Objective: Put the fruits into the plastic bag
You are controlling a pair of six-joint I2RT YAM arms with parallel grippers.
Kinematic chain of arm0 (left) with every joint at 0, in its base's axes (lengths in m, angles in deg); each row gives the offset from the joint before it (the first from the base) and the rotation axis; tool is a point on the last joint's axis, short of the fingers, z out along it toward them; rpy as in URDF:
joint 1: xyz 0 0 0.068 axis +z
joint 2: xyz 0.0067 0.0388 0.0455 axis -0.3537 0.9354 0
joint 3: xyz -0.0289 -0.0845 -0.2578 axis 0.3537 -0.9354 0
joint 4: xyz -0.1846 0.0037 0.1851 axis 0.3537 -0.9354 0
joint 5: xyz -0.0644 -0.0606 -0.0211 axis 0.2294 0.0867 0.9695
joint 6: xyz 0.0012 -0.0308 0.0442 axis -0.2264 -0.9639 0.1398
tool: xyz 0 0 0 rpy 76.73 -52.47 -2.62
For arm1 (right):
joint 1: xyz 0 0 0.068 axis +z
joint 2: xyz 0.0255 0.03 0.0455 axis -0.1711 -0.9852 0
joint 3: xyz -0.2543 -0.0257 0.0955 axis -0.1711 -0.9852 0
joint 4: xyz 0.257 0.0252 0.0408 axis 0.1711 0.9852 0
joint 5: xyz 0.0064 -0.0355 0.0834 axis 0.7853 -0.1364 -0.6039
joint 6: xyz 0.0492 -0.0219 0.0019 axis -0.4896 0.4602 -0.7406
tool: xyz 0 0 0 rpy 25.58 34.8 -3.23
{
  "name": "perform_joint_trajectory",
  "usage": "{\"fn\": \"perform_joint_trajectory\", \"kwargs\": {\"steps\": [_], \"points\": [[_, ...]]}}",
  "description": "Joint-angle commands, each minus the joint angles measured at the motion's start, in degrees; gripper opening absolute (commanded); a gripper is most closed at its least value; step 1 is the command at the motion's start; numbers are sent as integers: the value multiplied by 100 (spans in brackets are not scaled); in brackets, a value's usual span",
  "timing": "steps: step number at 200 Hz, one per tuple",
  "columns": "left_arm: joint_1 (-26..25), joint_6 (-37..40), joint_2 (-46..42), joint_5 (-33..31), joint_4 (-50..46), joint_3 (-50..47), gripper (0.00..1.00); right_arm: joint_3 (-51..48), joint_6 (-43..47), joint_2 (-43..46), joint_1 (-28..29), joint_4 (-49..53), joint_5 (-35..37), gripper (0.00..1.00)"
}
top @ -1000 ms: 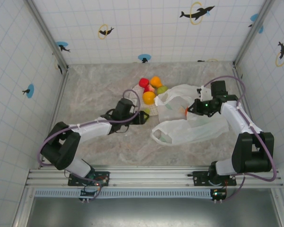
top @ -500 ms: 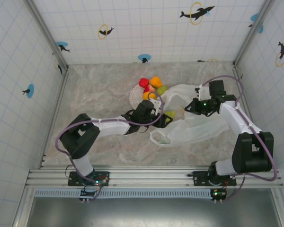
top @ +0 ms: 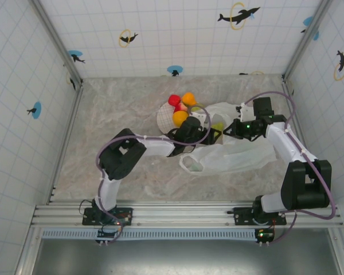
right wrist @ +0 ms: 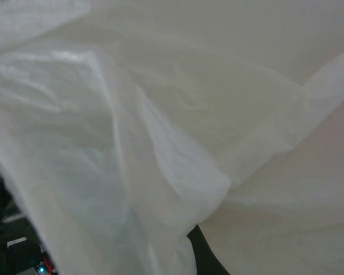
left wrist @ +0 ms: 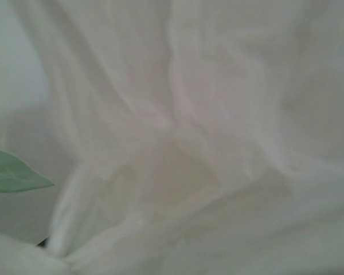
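**Plastic bag**: one, large, thin, translucent white, heavily crinkled. It lies sprawled on the table right of centre, with its mouth turned toward the middle. One loop handle trails toward the near edge. In the left wrist view the film hangs in soft folds, and a green leaf-shaped patch sits at the left margin. In the right wrist view the film is close up and creased into ridges.

**Left gripper**: reached across to the bag's mouth. Its jaws are partway apart and clasp a yellow-green fruit.

**Right gripper**: just beside the left one, on the bag's far upper edge. Its jaws are pinched fully closed on the film and hold that edge up.

**Plate**: flat, white, round. It sits just left of the bag, behind the left arm.

**Fruits**: small, glossy, clustered on the plate's far side and touching one another.
- Red fruit.
- Orange fruit.
- Yellow-orange fruit, nearest the left arm.

**Table**: marbled grey-beige top.

**Walls**: white tile with a pale blue grid, on three sides, with metal posts at the corners.

**Rail**: aluminium, along the near edge, carrying both arm bases.

**Dolphin stickers**: dark silhouettes with yellow rings or blue discs, scattered over the walls.
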Motion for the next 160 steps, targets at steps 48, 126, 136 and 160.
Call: {"fn": "perform_joint_trajectory", "kwargs": {"steps": [48,126,136,160], "points": [[-235,-480,1086,-267,649,1081,68,241,199,-17,26,107,-164,0],[-272,-517,1495,71,485,1551,79,244,212,-70,-21,81,-148,0],[-271,-471,1454,102,471,1511,81,250,217,-70,-22,87,-143,0],[-235,-458,1288,173,576,1265,82,230,226,-53,-47,108,-119,0]]}}
